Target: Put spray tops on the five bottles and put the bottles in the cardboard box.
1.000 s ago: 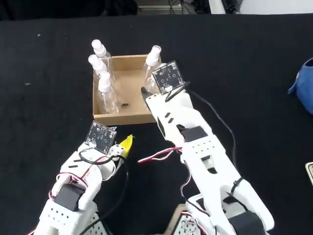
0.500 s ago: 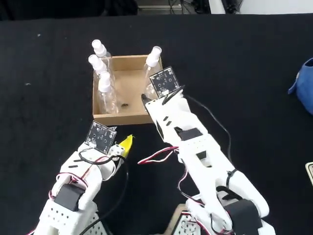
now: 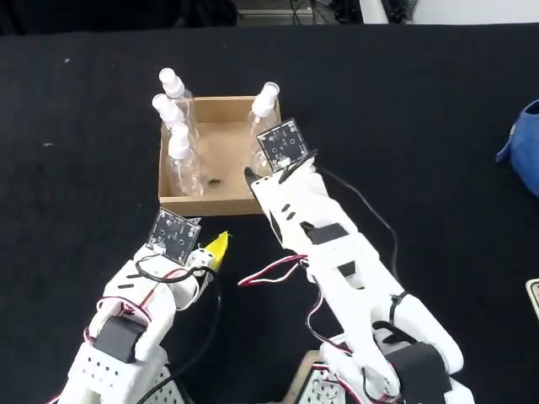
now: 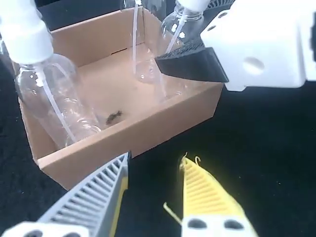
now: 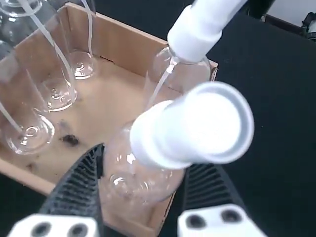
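**Late stage of the packing task, seen from beside the desk (image 3: 421, 126).** Count: five bottles, five white spray tops, one cardboard box (image 3: 206, 203), two arms. All five bottles appear capped, and all are inside the box walls. Three bottles (image 3: 184, 160) stand in a row along the wall on the side of the left fingers (image 4: 195, 185), well apart from the right fingers (image 5: 86, 177). A fourth bottle (image 3: 263, 105) stands in the corner just beyond the right fingers. The fifth bottle (image 5: 163, 148) is upright between the right fingers, which appear clamped on its clear body below the spray top (image 5: 192, 123), in the box corner nearest that arm. Whether its base touches the box floor cannot be told. The left fingers are spread apart and hold nothing, hovering over the desk just short of the box's near wall. Judged from this, capping is done and four bottles are delivered; what is left is to set down and release the fifth. A small dark speck (image 3: 216, 179) lies on the box floor. A blue object (image 3: 524, 151) sits at the desk edge, far from either set of fingers.
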`<state>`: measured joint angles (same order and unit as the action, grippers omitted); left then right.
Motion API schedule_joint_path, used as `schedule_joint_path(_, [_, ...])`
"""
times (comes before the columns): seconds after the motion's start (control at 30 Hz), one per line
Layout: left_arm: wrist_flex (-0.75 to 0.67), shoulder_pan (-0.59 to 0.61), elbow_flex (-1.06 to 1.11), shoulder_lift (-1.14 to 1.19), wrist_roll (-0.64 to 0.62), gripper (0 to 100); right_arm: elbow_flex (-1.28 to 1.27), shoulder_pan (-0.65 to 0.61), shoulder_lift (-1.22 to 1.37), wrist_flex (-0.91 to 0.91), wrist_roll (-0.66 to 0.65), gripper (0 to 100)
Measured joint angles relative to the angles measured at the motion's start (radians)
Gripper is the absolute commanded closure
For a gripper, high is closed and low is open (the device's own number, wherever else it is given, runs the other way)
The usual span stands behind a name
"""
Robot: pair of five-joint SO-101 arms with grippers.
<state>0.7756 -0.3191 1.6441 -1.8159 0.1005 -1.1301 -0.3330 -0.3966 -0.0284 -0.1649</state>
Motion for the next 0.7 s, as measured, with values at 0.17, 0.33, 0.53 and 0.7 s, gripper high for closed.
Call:
schedule_joint_path(0.17, [0.0,0.0,0.0,0.0,0.0,97,-0.002,-0.005,0.0,0.0,0.002,83.9])
schedule_joint_path(0.33, [0.0,0.0,0.0,0.0,0.0,97,-0.002,-0.005,0.0,0.0,0.002,83.6])
schedule_joint_path(0.53, [0.0,0.006,0.0,0.0,0.0,97,-0.002,-0.005,0.0,0.0,0.002,83.5])
schedule_joint_path(0.7, [0.0,0.006,0.0,0.0,0.0,97,-0.011,-0.006,0.0,0.0,0.002,81.2])
